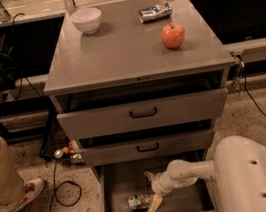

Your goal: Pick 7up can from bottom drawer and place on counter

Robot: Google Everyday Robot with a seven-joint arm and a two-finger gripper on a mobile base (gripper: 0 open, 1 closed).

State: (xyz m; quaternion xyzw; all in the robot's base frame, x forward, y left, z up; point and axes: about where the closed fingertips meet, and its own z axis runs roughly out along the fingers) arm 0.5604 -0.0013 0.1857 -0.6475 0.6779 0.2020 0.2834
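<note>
At the bottom centre of the frame, inside the pulled-out bottom drawer (116, 192), the gripper (151, 190) hangs low over the drawer floor with its two pale fingers (156, 203) spread apart, holding nothing. The 7up can (139, 202) lies on its side on the floor near the drawer's front edge, just left of the gripper. The lower finger reaches down to the can's right end, and the upper finger stands clear above it in the picture. Whether that lower finger actually touches the can cannot be told. The step in hand looks like the approach for the grasp. To do it well, the arm should likely shift a little left and toward the front of the drawer so that the can's body sits squarely between the fingers, not at one tip. The can looks able to roll, so a slow advance and a close across its round side would suit. After that comes a straight lift that clears the drawer's front lip and the two partly open drawers above. Up on the counter (130, 58), a bare patch lies between the white bowl (87, 20) and the apple (173, 35).
</note>
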